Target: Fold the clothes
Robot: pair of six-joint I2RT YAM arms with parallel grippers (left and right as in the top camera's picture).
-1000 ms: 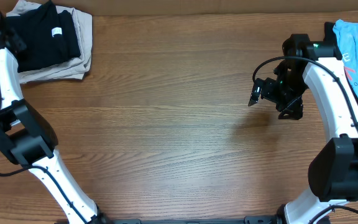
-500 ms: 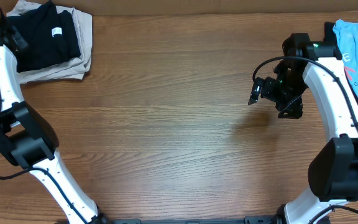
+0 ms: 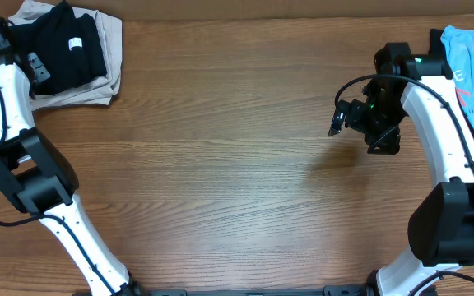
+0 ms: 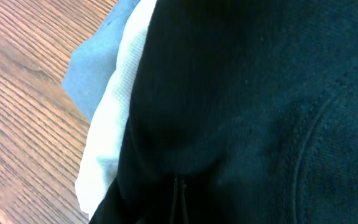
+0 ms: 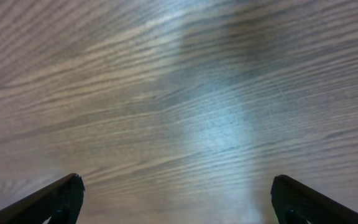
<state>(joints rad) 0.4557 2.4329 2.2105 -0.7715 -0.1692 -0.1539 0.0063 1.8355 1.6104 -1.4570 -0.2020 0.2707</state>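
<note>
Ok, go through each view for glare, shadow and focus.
Overhead: even light, sharp, soft shadow on the table beside the right gripper. Left wrist: black T-shirt fills most of the frame, dark, little detail; beige garment edge bright. Right wrist: pale glare patch on the table, grain soft.

Overhead feed is bright and even, crisp edge to edge, and I've got one soft shadow on the table (image 3: 220,164), right of centre. Right wrist: pale bluish glare washing the wood mid-frame, grain gone soft and smeared. Left wrist is dim, the black T-shirt (image 4: 247,93) so close it's nearly featureless, slightly blurred.
</note>
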